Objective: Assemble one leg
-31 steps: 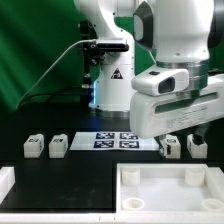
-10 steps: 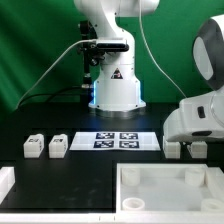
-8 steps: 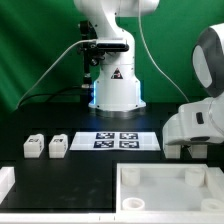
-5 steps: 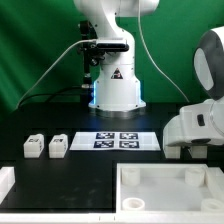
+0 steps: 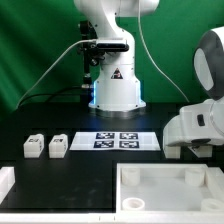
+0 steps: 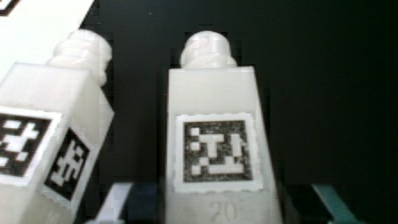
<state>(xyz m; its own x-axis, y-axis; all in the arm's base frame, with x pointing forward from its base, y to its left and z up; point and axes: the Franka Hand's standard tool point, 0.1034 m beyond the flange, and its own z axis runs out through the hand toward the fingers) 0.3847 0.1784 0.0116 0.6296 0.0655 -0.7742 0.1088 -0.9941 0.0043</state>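
Note:
In the wrist view a white leg [image 6: 217,120] with a black-and-white tag stands between my gripper's [image 6: 231,202] fingers [image 6: 125,198]. The jaws are closed on it, one on each side, with their dark pads against the leg. A second leg [image 6: 54,120] lies close beside it, outside the jaws. In the exterior view my gripper [image 5: 190,152] is down at the table on that view's right, and the hand hides those two legs. Two more legs [image 5: 33,147] [image 5: 57,146] lie on that view's left.
The marker board [image 5: 118,140] lies mid-table. The large white panel [image 5: 170,185] with raised corner sockets sits at the front right of the exterior view. A white block [image 5: 5,185] is at the front left. The robot base stands behind.
The arm has moved further to the exterior view's right and come down over the two right-hand legs. In the last second it sank slightly lower.

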